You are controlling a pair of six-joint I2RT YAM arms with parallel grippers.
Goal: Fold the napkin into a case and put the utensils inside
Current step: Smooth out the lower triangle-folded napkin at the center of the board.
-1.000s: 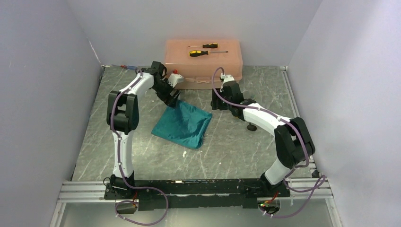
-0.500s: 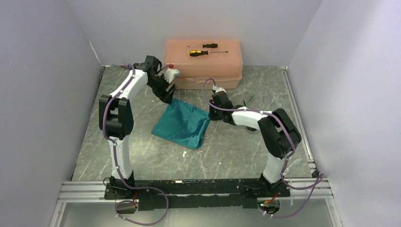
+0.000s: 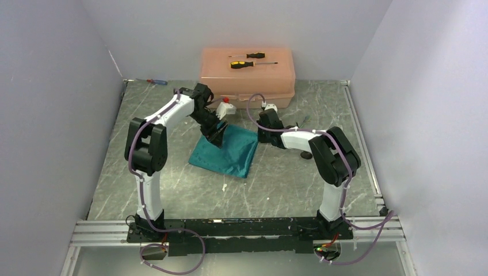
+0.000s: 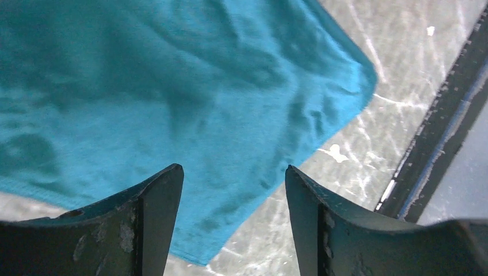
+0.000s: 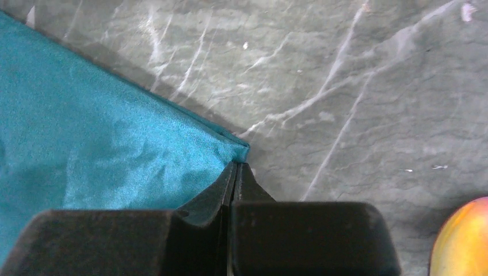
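No case yet: right gripper [image 5: 235, 167] pinches a napkin [image 3: 227, 152] corner, left gripper [image 4: 233, 172] hangs apart above it; folding and packing remain.

The left arm has swung in from the far corner of the napkin [image 3: 231, 154] by the box [image 3: 247, 77]. The left gripper [image 4: 233, 172] now hangs over the cloth, its jaws narrower but still apart. The right arm has dropped from beside the box, and the right gripper [image 5: 234, 165] has closed on the napkin's right corner. The small screwdriver [image 3: 156, 81] behind the left arm is now uncovered.
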